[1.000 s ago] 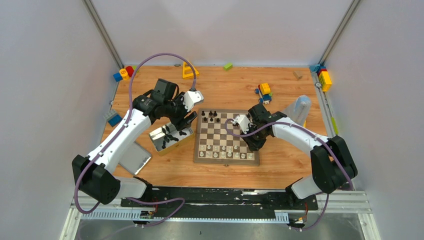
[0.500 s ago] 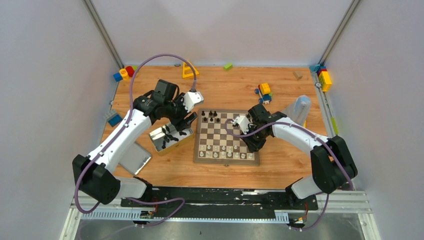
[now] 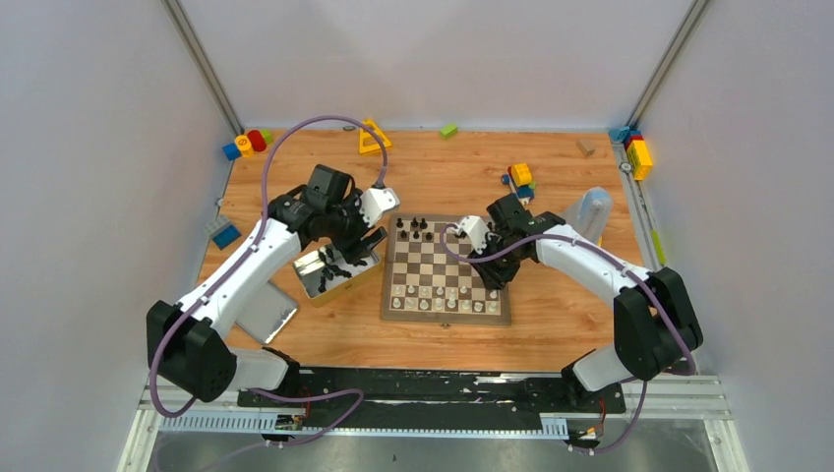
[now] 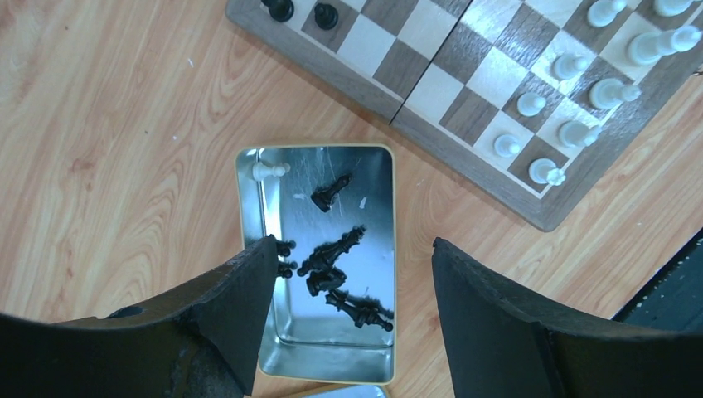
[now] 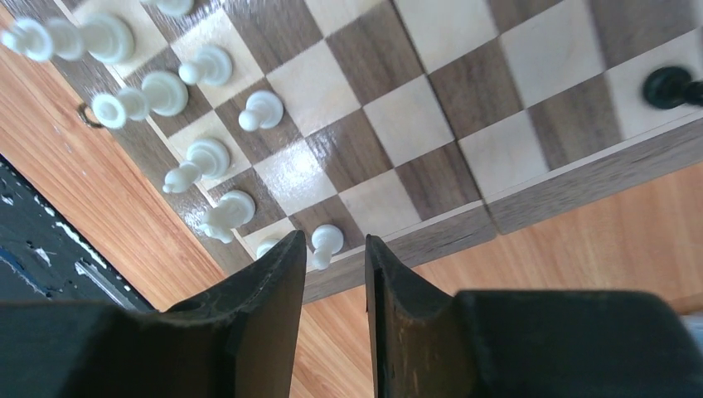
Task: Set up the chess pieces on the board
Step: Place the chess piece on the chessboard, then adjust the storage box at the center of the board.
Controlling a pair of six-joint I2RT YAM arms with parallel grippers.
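The board lies mid-table. Pale pieces fill all but one square of its two near rows, and a few black pieces stand at its far left. My left gripper hangs open and empty over the silver tin. In the left wrist view the gripper frames several black pieces and one white pawn lying in the tin. My right gripper hovers over the board's right edge. In its wrist view the gripper is slightly open and empty, above a standing white pawn.
The tin's flat lid lies left of the tin. Toy blocks sit at the far left corner, the far right and behind the board. A clear plastic container stands right of the board.
My right gripper has drawn back from the board's near right corner towards the far side, leaving the pawn standing. My left arm has shifted slightly over the tin.
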